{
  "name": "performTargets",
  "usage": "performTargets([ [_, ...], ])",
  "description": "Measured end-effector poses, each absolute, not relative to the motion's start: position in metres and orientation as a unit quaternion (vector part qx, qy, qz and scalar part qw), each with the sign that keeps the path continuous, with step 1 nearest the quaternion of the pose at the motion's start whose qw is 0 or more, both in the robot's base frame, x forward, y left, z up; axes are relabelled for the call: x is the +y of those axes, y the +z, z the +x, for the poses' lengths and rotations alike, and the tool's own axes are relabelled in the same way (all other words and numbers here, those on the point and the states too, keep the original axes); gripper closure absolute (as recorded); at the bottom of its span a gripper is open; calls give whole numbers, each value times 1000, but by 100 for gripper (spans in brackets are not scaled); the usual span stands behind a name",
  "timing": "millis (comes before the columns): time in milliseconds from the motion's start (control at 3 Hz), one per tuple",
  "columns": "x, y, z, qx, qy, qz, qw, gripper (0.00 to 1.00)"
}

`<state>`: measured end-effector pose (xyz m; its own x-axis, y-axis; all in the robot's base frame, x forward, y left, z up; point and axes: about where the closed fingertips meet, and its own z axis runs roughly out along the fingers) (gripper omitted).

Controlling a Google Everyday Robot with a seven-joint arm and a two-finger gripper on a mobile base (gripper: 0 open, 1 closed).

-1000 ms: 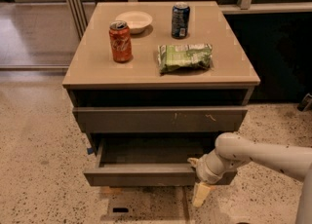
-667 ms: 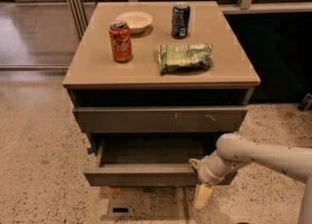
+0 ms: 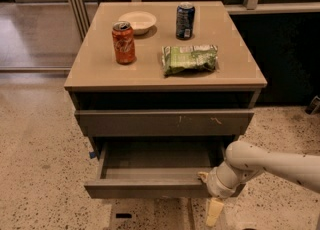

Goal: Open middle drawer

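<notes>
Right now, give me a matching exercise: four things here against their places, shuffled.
1 red soda can
2 blue soda can
3 middle drawer
4 gripper

A at the middle drawer's right front corner
B tabletop, right of the white bowl
C pulled out, under the scratched drawer
D tabletop, left of the green snack bag

Pairs: 1-D, 2-B, 3-C, 4-A

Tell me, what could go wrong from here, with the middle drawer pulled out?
The gripper sits at the right end of the middle drawer, so an off-centre pull might skew and jam it. A jolt could tip the upright red can on the cabinet top.
</notes>
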<state>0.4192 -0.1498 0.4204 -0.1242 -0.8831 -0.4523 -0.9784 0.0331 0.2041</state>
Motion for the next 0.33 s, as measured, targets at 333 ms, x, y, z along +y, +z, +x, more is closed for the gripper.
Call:
performTargets([
  [333,-150,420,419,712,236,-654,101,0],
])
